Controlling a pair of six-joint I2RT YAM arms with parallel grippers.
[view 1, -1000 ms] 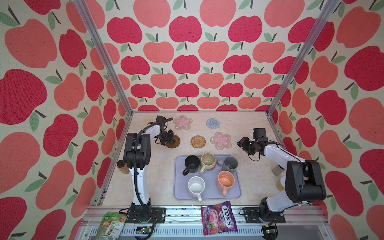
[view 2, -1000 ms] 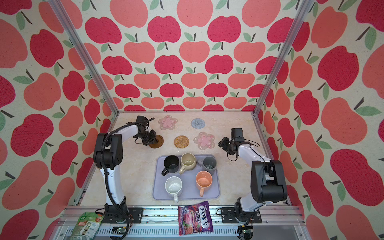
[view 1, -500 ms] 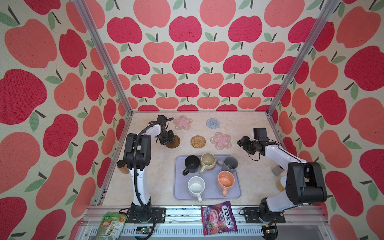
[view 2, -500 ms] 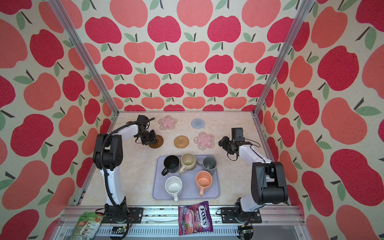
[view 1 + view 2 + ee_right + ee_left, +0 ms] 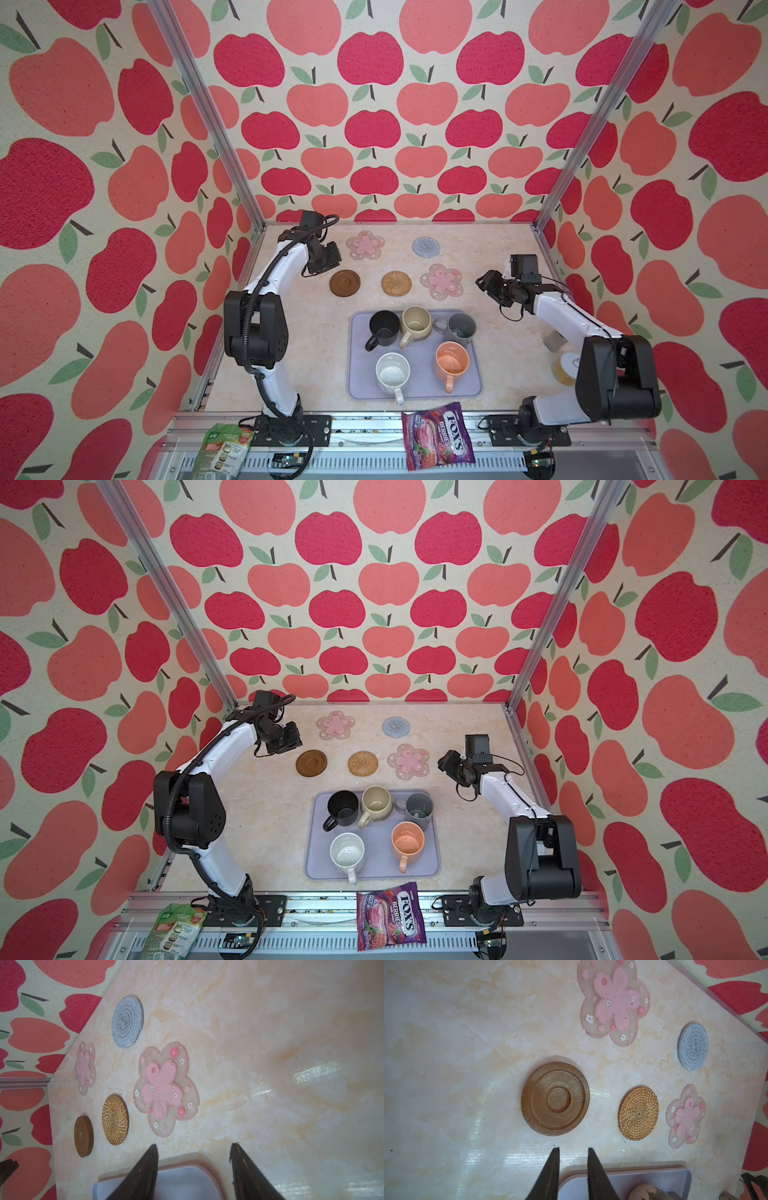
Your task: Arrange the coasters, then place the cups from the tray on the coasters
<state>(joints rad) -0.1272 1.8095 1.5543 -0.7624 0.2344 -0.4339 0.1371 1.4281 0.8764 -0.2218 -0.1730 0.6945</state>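
Coasters point(image 5: 396, 283) laid; cups point(image 5: 415, 326) on tray point(image 5: 422, 380); left tool point(image 5: 573, 1149), 11 o'clock of brown coaster point(image 5: 345, 283), barely parted, empty; right tool point(image 5: 194, 1145) half-open, empty; next, grip cup

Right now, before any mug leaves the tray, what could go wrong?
The black mug, beige mug and grey mug crowd the back of the flat lavender tray, the grey one's handle pointing at the beige; lifting one may tip a neighbour. The round woven rattan coaster and nearer pink flower-shaped coaster lie close, so handles there might clash.
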